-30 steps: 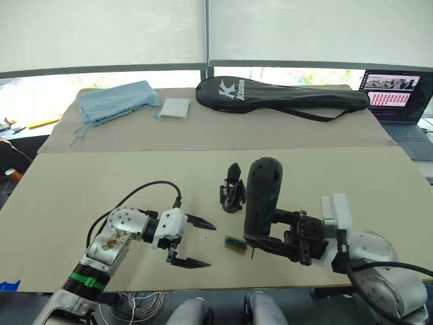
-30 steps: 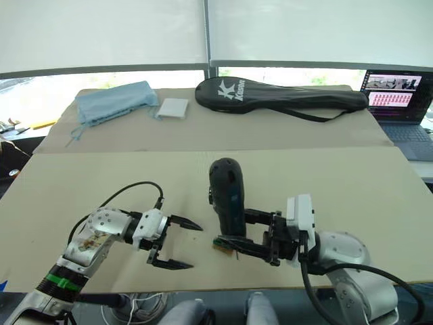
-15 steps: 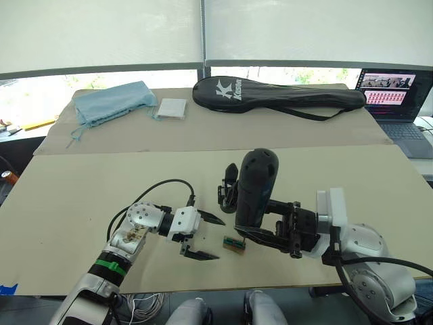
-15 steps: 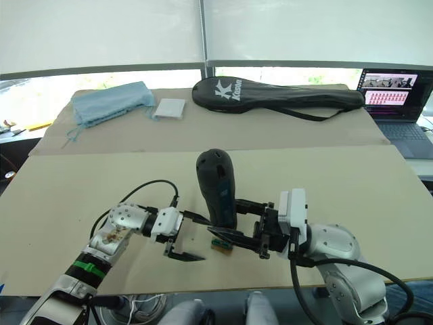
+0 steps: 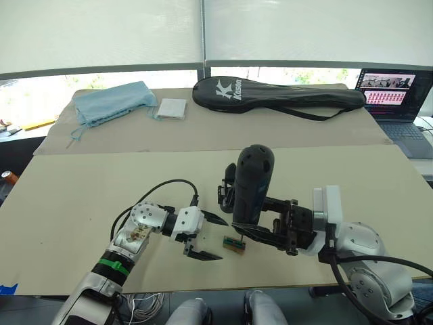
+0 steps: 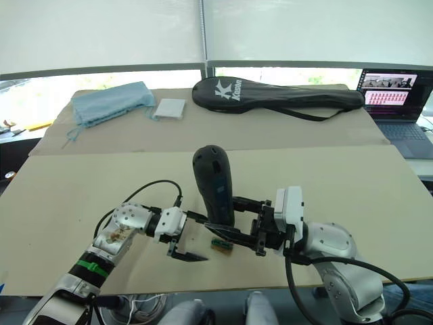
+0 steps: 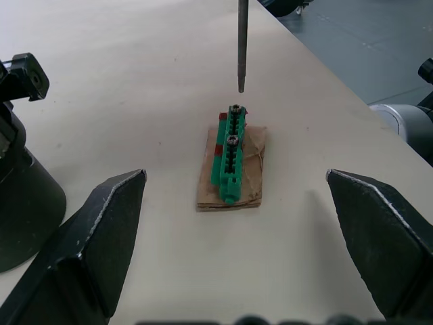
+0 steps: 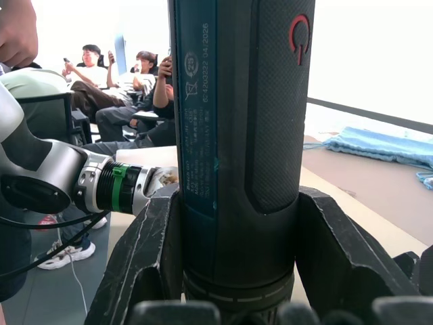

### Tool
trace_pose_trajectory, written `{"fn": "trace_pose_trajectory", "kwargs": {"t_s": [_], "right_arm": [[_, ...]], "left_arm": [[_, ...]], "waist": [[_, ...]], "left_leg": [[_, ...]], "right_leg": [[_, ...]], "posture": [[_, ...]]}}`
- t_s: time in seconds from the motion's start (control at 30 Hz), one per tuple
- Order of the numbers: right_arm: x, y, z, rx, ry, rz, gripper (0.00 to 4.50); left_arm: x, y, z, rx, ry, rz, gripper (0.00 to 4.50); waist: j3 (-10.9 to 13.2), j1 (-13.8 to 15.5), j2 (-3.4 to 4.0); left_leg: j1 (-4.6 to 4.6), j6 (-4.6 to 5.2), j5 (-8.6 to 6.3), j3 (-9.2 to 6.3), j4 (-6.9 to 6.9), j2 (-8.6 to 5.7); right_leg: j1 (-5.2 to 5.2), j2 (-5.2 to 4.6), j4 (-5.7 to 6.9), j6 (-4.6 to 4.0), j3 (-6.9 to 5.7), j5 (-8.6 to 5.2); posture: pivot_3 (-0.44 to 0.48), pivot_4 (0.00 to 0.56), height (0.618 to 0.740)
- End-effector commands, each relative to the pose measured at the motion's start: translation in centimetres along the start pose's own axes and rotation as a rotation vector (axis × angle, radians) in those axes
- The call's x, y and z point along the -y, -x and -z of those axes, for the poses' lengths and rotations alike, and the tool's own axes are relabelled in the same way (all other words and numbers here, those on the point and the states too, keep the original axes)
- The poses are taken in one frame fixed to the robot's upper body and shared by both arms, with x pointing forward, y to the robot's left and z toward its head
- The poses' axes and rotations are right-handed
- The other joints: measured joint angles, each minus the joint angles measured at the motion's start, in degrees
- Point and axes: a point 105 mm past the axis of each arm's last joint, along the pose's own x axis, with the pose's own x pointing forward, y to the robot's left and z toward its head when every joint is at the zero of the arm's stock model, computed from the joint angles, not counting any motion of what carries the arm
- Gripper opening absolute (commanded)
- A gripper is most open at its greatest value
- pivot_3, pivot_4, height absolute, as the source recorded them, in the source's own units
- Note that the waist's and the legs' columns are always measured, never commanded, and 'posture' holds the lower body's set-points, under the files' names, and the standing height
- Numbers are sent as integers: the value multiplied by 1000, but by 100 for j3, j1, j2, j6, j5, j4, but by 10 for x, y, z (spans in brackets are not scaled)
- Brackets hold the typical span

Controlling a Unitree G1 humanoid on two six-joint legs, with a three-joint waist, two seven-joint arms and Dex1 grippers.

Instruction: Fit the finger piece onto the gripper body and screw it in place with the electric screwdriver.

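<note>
My right gripper (image 5: 247, 221) is shut on the electric screwdriver (image 5: 252, 181), a thick dark cylinder held upright over the table. Its thin metal bit (image 7: 241, 47) hangs just above the far end of a small green-and-tan block (image 7: 230, 159) holding two screws. My left gripper (image 5: 211, 237) is open, low over the table, its fingers spread either side of that block. The gripper body (image 5: 228, 192), black with a pointed finger sticking up, stands behind the screwdriver, partly hidden by it. A separate finger piece is out of view.
At the back lie a long black racket bag (image 5: 281, 95), a blue cloth (image 5: 111, 101) and a white pad (image 5: 172, 108). A laptop (image 5: 399, 101) sits far right. The table's front edge (image 5: 270, 288) is close in front of the block. Seated people (image 8: 115, 88) show in the right wrist view.
Over the second the left gripper moved right to the block. The right gripper carried the screwdriver a little left and toward the block. The camera view shifted early on.
</note>
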Motion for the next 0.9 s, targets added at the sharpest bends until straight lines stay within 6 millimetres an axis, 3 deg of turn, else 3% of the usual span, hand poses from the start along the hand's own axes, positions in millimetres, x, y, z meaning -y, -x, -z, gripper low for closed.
{"fn": "trace_pose_trajectory", "kwargs": {"t_s": [0.03,0.9], "right_arm": [[-3,-3,-12,40,36,-21,1879],[-3,3,-5,32,38,-8,1879]], "left_arm": [[-4,-1,-9,16,-34,5,4500],[-6,0,-10,15,-28,19,4500]], "waist": [[0,-1,0],[0,1,-1]], "left_leg": [[0,0,0,0,0,0],[0,0,0,0,0,0]], "right_leg": [[0,0,0,0,0,0],[0,1,-1,0,0,0]], "posture": [[0,150,736],[0,150,736]]}}
